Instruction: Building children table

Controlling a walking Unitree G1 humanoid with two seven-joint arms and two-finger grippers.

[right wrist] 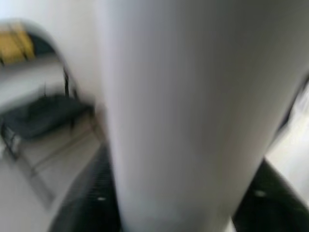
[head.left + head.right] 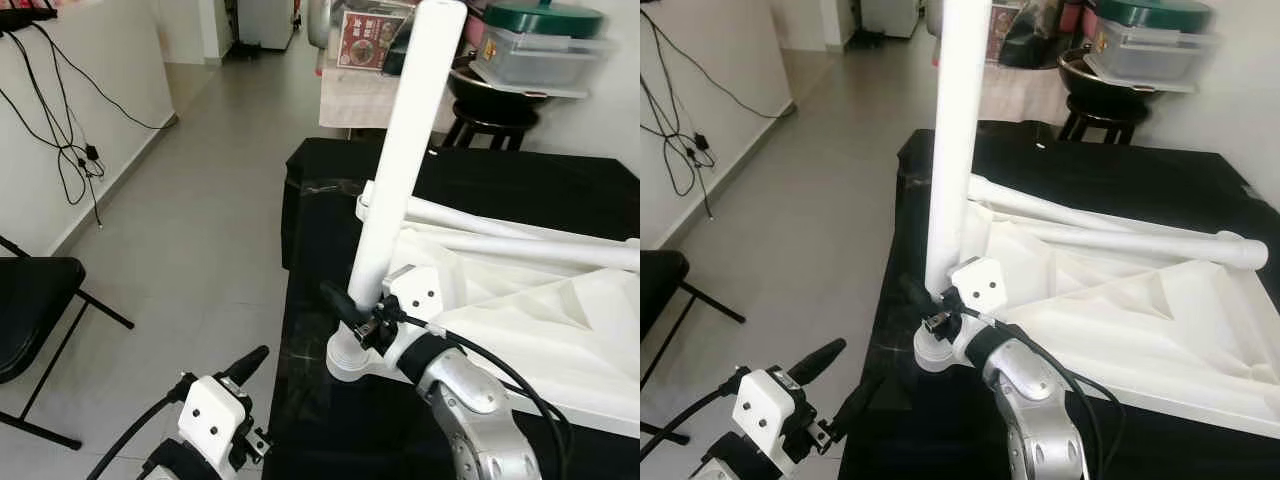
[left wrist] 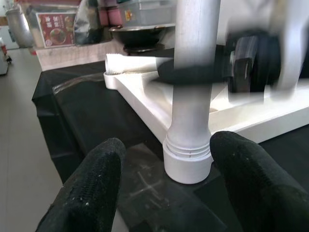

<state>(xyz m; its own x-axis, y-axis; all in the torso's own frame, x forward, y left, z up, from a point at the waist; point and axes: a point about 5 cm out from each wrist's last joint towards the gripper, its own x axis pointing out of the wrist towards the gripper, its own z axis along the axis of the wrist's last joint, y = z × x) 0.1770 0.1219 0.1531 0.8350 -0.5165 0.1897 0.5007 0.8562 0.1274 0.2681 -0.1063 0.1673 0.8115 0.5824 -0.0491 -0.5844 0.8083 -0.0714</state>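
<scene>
Gripping the upright white table leg point(image 2: 400, 160) low down, my right end effector point(image 2: 352, 305) is clamped around it just above the threaded collar point(image 3: 187, 162), where the leg is meeting the corner of the upturned white tabletop point(image 2: 1140, 310). I am judging this to be the seating step: the leg is leaning a little, so I am wanting to bring it plumb over its socket before turning, keeping the hold low and the wrist level so the thread is not crossing. My left end effector point(image 2: 245, 365) is hovering well off to the left of the same corner with its fingers point(image 3: 91, 186) spread wide, touching nothing, and it is well placed to steady the base if I am closing it in gently.

The tabletop is lying on the black-draped surface point(image 2: 330, 170), and this corner is sitting just beside the near edge, so pushing outward is risking a slide off. Two more legs point(image 2: 1120, 240) are lying across the tabletop behind. Open floor point(image 2: 200, 200) is running along my left, with a black folding chair point(image 2: 35, 300) well apart.
</scene>
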